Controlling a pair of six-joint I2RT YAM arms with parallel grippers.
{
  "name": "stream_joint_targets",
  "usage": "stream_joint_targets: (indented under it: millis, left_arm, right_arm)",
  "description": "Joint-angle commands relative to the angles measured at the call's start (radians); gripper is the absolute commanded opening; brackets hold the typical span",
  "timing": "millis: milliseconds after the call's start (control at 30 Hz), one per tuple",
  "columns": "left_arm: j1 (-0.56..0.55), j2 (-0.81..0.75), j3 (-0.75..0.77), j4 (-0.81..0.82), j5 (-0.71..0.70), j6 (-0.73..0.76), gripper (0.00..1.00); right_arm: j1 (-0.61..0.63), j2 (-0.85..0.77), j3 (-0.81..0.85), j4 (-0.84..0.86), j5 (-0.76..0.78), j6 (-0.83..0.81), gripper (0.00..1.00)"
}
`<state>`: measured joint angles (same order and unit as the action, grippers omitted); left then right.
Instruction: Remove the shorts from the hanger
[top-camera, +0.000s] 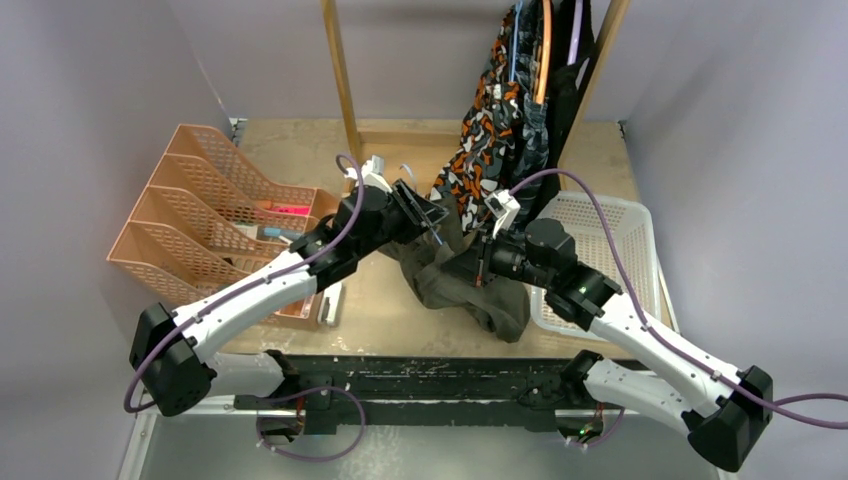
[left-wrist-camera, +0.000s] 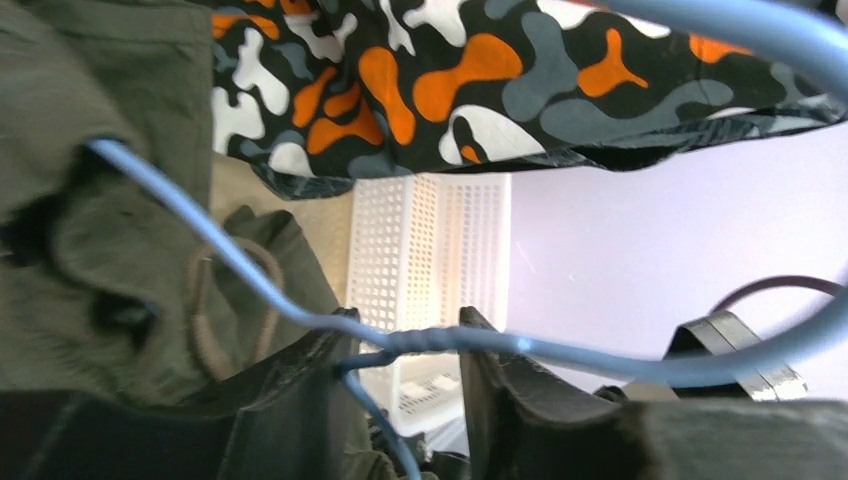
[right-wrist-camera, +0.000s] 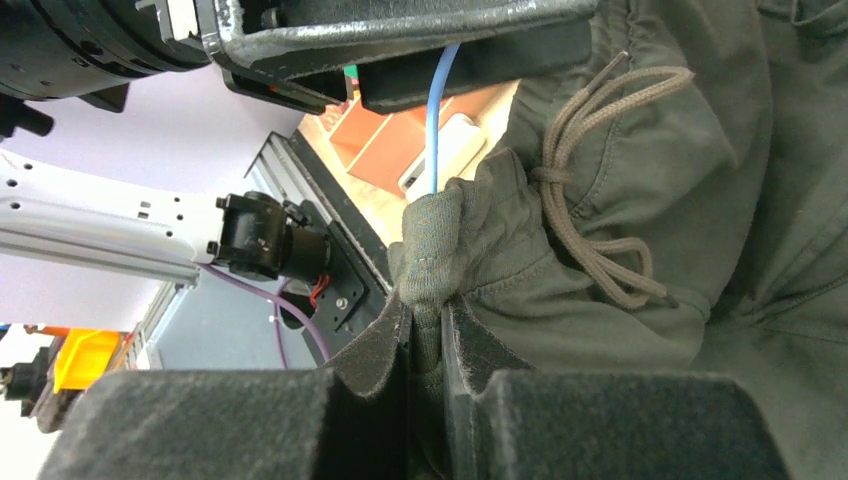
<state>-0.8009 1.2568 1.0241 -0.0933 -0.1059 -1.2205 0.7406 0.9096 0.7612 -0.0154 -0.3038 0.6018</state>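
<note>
Right wrist cam shows what the top one hides: right jaws pinched tight on the waistband of the olive shorts (right-wrist-camera: 700, 200), centre of the desk (top-camera: 290, 150). Left wrist: left jaws half-open, blue hanger wire (left-wrist-camera: 200, 240) between them. White basket (top-camera: 630, 215) at 3 o'clock, orange trays (top-camera: 190, 200) at 9 with small bits inside.

Olive shorts (top-camera: 470, 285): plain olive green, no pattern.
Drawstring (right-wrist-camera: 590, 200): a browner olive than the cloth.
Bright camouflage shorts (top-camera: 480, 140): orange, white and grey blotches on black.
Dark camouflage shorts (top-camera: 532, 130): muted grey-blue blotches.
Black shorts (top-camera: 568, 90): plain black.
Wire hanger (left-wrist-camera: 760, 32): light blue.
Other hangers: one orange (top-camera: 545, 50), one lilac (top-camera: 577, 30).
Basket (top-camera: 630, 225), right edge of the tabletop: white, with a fine grid of holes.
File tray (top-camera: 190, 200), left edge: peach-orange mesh.
Tabletop (top-camera: 300, 150): sandy tan.
Rack post (top-camera: 338, 80): pale wood.
Left arm (top-camera: 250, 295) and right arm (top-camera: 650, 335): white links, black joints.
</note>
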Motion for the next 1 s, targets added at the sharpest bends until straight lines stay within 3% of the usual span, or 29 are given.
stream_joint_targets:
  millis: [0, 200, 367, 500, 767, 867, 967]
  left_arm:
    - [-0.007, 0.005, -0.016, 0.139, 0.135, -0.048, 0.44]
    - [-0.008, -0.017, -0.078, 0.189, 0.127, -0.083, 0.35]
    - [-0.007, -0.063, -0.081, 0.194, 0.085, -0.087, 0.19]
    - [-0.007, -0.098, -0.075, 0.161, 0.030, -0.089, 0.00]
    - [-0.008, -0.120, -0.064, 0.093, -0.006, -0.053, 0.00]
    - [-0.008, -0.112, -0.012, 0.001, -0.033, -0.005, 0.00]
    - [-0.007, -0.091, 0.083, -0.170, -0.091, 0.077, 0.00]
  right_arm:
    - [0.013, -0.020, 0.007, 0.123, -0.023, 0.021, 0.00]
    - [0.013, -0.012, -0.003, 0.160, -0.018, 0.054, 0.00]
    - [0.013, -0.005, -0.009, 0.142, -0.010, 0.050, 0.00]
    - [0.013, -0.018, -0.030, 0.138, -0.010, 0.060, 0.00]
    - [0.013, -0.042, -0.056, 0.133, -0.005, 0.079, 0.00]
    - [0.013, -0.035, -0.023, 0.108, -0.017, 0.080, 0.16]
    - [0.013, -0.025, 0.046, 0.051, -0.032, 0.066, 0.38]
